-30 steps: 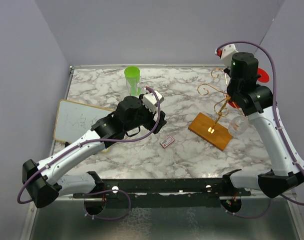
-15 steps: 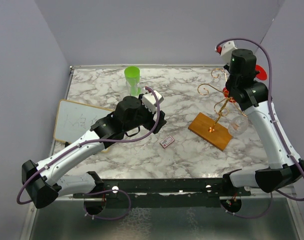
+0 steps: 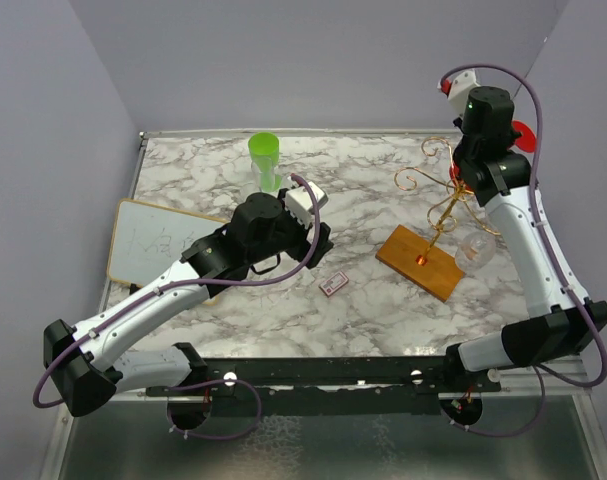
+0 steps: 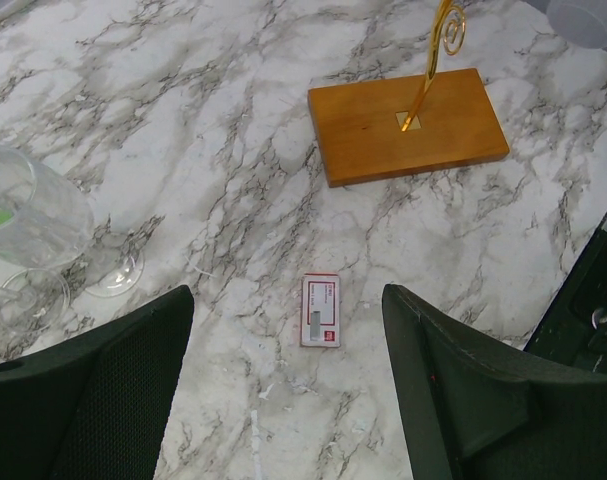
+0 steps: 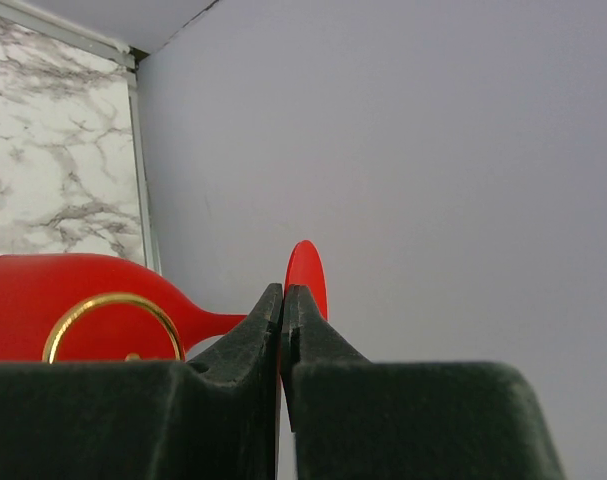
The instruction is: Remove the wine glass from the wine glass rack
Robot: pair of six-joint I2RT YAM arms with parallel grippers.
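The wine glass rack (image 3: 438, 205) is gold wire with curled arms on a brown wooden base (image 3: 420, 262), at the right of the table. Its base also shows in the left wrist view (image 4: 408, 125). My right gripper (image 3: 507, 142) is high at the far right corner, shut on the round foot (image 5: 307, 272) of a red wine glass (image 3: 456, 180). The glass lies sideways, and a gold curl (image 5: 108, 315) crosses its bowl (image 5: 43, 300). A clear wine glass (image 3: 475, 248) hangs low on the rack's right side. My left gripper (image 4: 288, 400) is open and empty above the table.
A small red and white card (image 4: 320, 310) lies under my left gripper. A green cup (image 3: 264, 155) stands at the back, with clear glasses (image 4: 33, 215) beside it. A whiteboard (image 3: 158, 240) lies at the left edge. Grey walls close in behind and to the right.
My right arm has moved toward the far right corner, carrying the red wine glass along the rack's top. The left arm has not moved.
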